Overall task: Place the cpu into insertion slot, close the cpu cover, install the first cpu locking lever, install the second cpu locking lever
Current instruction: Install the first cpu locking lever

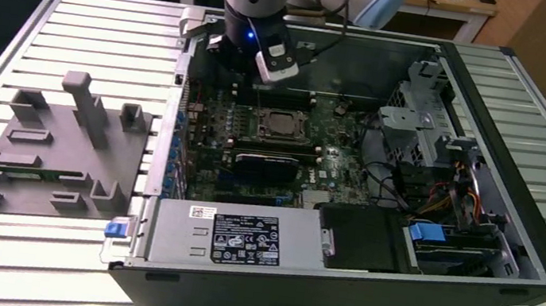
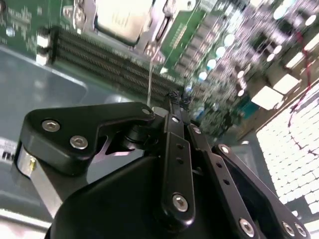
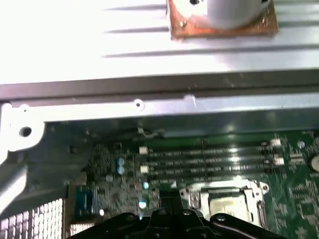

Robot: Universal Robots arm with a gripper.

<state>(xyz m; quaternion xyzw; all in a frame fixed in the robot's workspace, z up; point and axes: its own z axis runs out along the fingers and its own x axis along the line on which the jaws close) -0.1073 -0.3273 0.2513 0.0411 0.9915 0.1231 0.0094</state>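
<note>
Open computer case lies on the slatted bench; the arm stands over its motherboard. The cpu sits in the insertion slot; in the first wrist view the cpu cover appears to lie down around it, though how flat cannot be told. The hand hangs near the socket, beyond the memory slots, with its tips drawn together; nothing is plainly held. A thin silvery rod, judged a locking lever, rises just beside the tips; it is not pinched.

Risks: the sprung lever could slip off the tips and snap back; an unlatched cover could lift; a low hand could strike the memory slots.
</note>
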